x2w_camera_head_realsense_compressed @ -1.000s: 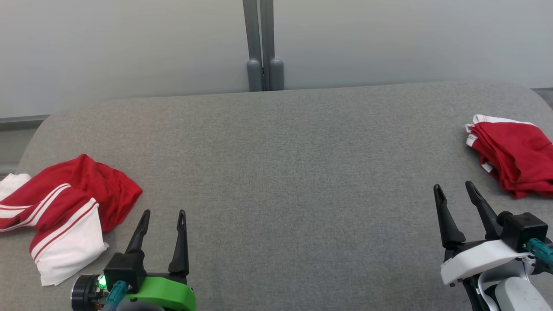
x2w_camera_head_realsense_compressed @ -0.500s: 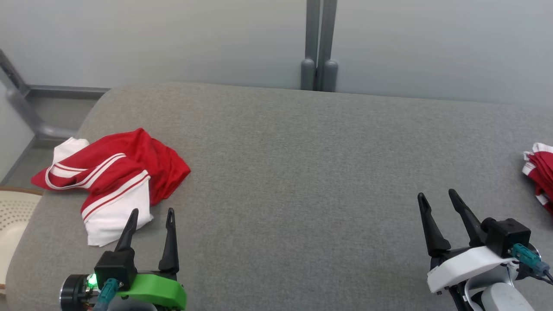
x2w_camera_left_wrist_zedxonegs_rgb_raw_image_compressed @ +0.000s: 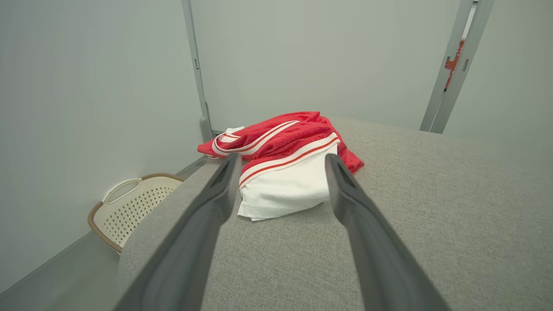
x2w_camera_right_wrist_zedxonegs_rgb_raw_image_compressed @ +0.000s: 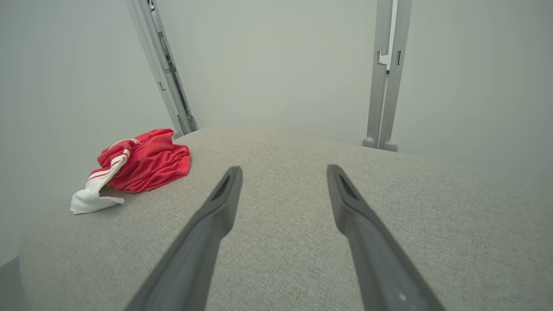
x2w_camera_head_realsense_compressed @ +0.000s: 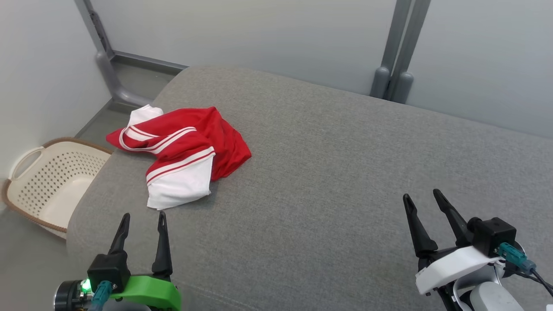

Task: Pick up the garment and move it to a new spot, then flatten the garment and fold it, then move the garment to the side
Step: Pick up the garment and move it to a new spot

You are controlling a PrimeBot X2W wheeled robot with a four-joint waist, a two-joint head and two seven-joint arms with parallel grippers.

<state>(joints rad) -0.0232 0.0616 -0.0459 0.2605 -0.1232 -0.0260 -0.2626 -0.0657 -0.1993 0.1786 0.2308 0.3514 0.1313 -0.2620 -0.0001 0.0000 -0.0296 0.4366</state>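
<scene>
Since a second ago the head view has been swung to the left, so the crumpled red and white garment (x2w_camera_head_realsense_compressed: 181, 153) is now seen nearer the middle of the picture. Its heap on the grey desk (x2w_camera_head_realsense_compressed: 328, 172) is unchanged in shape, near the left end. A cream basket (x2w_camera_head_realsense_compressed: 26, 172) on the floor beside that end has been brought into view. The left gripper (x2w_camera_head_realsense_compressed: 144, 214) is held low, near the garment's white part but apart from it, with its jaws wide open and empty, as before. The right gripper (x2w_camera_head_realsense_compressed: 421, 194) is held well apart from the garment, its jaws likewise open and empty.
</scene>
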